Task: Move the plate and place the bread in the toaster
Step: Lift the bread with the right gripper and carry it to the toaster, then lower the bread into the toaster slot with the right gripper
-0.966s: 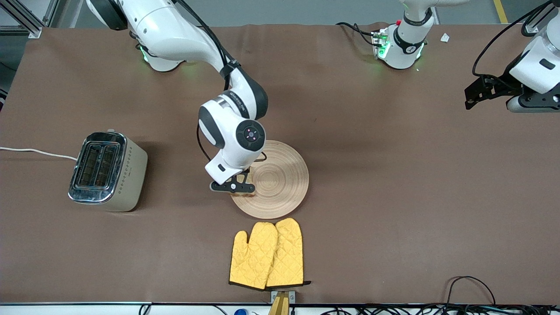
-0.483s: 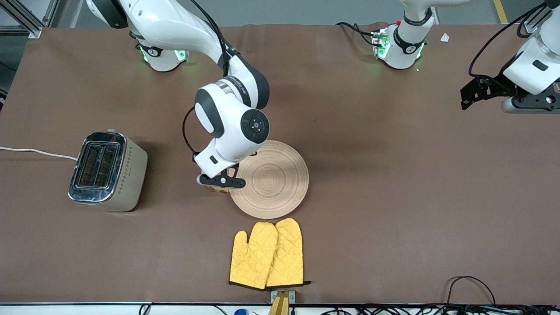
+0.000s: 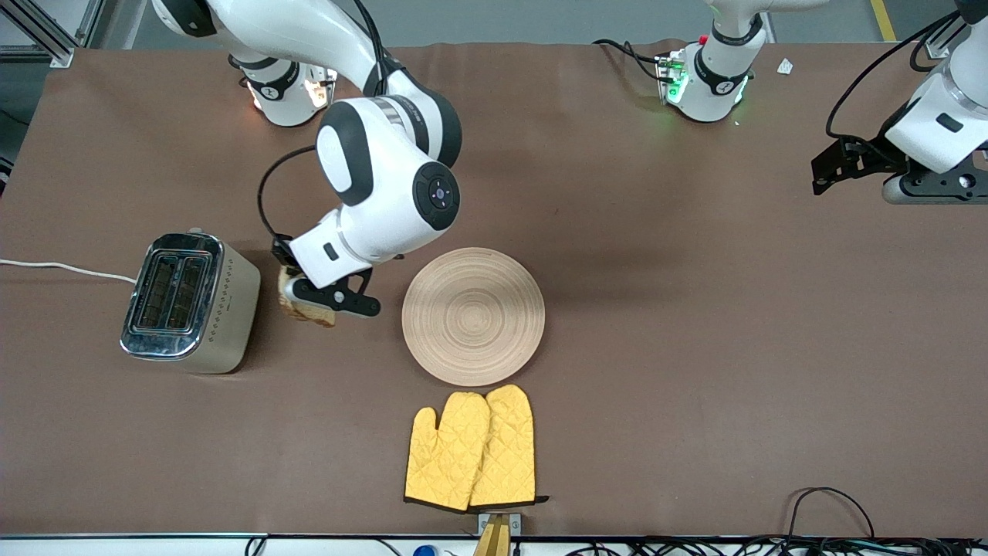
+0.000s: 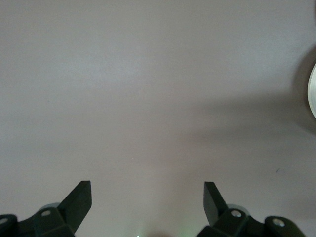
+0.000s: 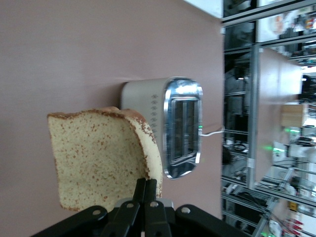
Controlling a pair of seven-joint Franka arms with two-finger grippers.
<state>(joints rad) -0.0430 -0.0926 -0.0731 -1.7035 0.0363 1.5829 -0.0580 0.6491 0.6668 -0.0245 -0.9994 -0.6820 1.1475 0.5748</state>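
My right gripper (image 3: 297, 297) is shut on the slice of light brown bread (image 3: 302, 311) and holds it in the air over the table between the toaster and the plate. In the right wrist view the bread (image 5: 101, 158) hangs from the closed fingers (image 5: 147, 190), with the toaster (image 5: 168, 126) close by. The cream toaster (image 3: 189, 303) with chrome top stands toward the right arm's end, both slots showing. The round light-wood plate (image 3: 473, 315) lies bare mid-table. My left gripper (image 3: 830, 171) is open and empty, up over the left arm's end of the table, and waits; it shows in the left wrist view (image 4: 147, 195).
A pair of yellow oven mitts (image 3: 472, 449) lies nearer the front camera than the plate. The toaster's white cord (image 3: 65, 269) runs off the table's edge at the right arm's end. Cables lie along the front edge (image 3: 830, 510).
My right gripper has lifted the bread off the plate's edge and carried it toward the toaster. The plate is now bare. The left arm has stayed still.
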